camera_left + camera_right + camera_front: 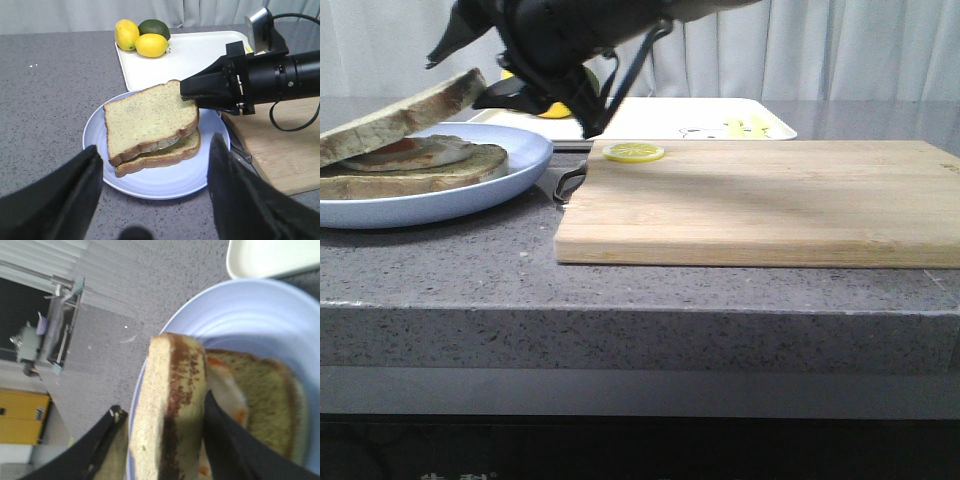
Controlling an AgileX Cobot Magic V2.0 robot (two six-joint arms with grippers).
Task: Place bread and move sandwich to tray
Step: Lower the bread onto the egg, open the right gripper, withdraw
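My right gripper [485,90] [187,92] [162,405] is shut on one corner of the bread [390,125] [150,117] [170,405]. It holds the slice tilted, its far end resting on the sandwich. The sandwich's lower slice [410,175] [170,152] [270,400] carries a slice of meat on the light-blue plate [470,195] [170,182] [250,310]. My left gripper [156,145] is open and empty, just in front of the plate; it does not show in the front view. The white tray [660,115] [190,55] [270,255] lies behind the plate.
A wooden cutting board [760,200] [285,160] lies right of the plate with a lemon slice [633,152] on its back corner. A metal utensil [568,183] [240,150] lies between plate and board. Two lemons and a lime [145,37] sit at the tray's far corner.
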